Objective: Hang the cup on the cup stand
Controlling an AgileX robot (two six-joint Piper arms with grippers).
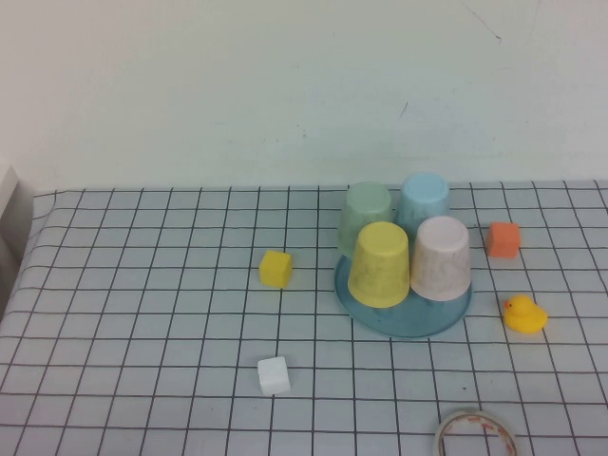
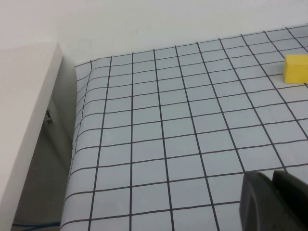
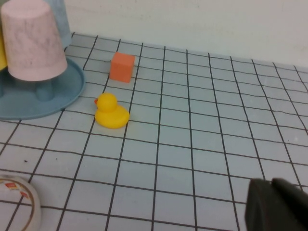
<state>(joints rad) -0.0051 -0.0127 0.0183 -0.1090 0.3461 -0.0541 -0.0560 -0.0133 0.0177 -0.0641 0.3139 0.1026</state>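
- We find the pink cup [image 1: 440, 258] inverted, axis upright, already on the cup stand [image 1: 404, 313].
- Right gripper [image 3: 276, 204] is nearer; cup lies well ahead of it.
- Left gripper [image 2: 269, 199] is well apart; fingers of both are shut on nothing.

A plain pale wall [image 1: 285, 85] fills the upper frame; below, a grid-patterned cloth covers the table [image 1: 142, 313].

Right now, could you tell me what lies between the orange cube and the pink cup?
Nothing: in the high view only bare gridded table separates the orange cube from the pink cup, hung on the cup stand.
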